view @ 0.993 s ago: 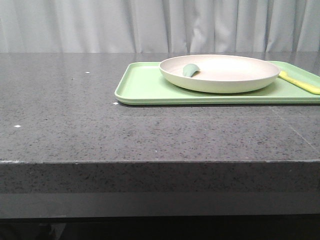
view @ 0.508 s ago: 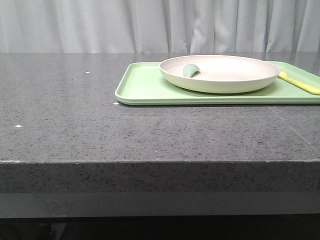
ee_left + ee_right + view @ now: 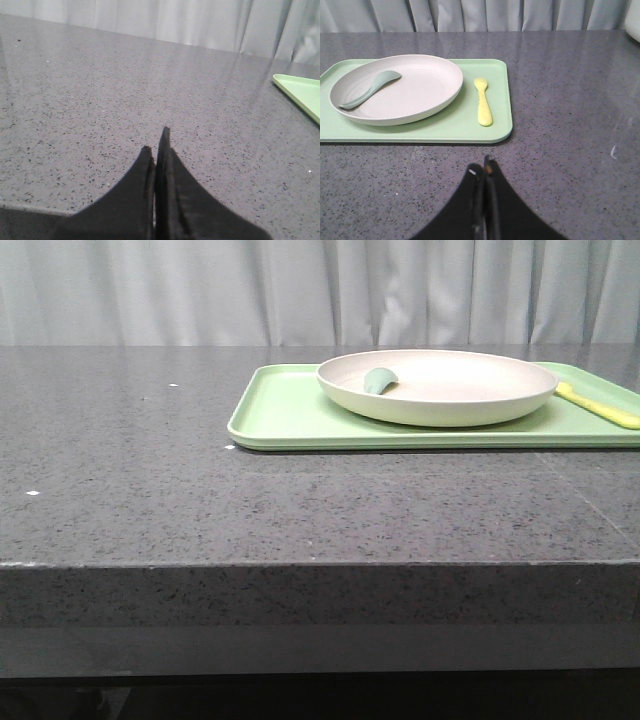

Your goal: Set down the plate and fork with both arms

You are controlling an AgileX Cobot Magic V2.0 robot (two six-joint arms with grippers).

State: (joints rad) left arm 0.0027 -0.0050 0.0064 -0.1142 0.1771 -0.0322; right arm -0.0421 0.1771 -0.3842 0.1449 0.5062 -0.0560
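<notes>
Plate (image 3: 437, 387) holding a spoon (image 3: 380, 380) on a green tray (image 3: 290, 415), fork (image 3: 598, 405) just right of it, left gripper (image 3: 156, 150) and right gripper (image 3: 482, 172) both closed, empty, over bare counter (image 3: 150, 490).

Black, tapered, matte tool (image 3: 159, 150) fingers

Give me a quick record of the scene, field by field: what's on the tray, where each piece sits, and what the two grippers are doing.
surface: dark speckled table
tray: light green, flat on the table
plate: on the tray, cream-white
spoon: grey-green, lying inside the plate
fork: pale yellow, on the tray beside the plate, not touching it
left gripper: shut, empty, over bare table, away from the tray
right gripper: shut, empty, short of the tray's near edge
task state: plate and fork placed on the tray
</notes>
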